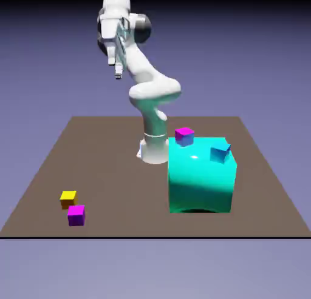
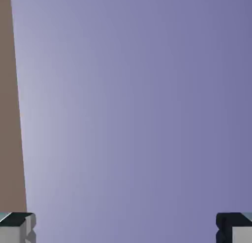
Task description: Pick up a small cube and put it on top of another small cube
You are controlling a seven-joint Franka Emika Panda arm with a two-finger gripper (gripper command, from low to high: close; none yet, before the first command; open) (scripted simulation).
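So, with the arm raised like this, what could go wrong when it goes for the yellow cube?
1. The yellow cube sits very near the all-magenta cube; an open end effector could bump that neighbour while descending.
2. The hand view shows only backdrop and a strip of table, so no cube is in sight there and aiming may be off.
3. The target cube stands on the same table as the teal block; the arm may brush the block when placing.
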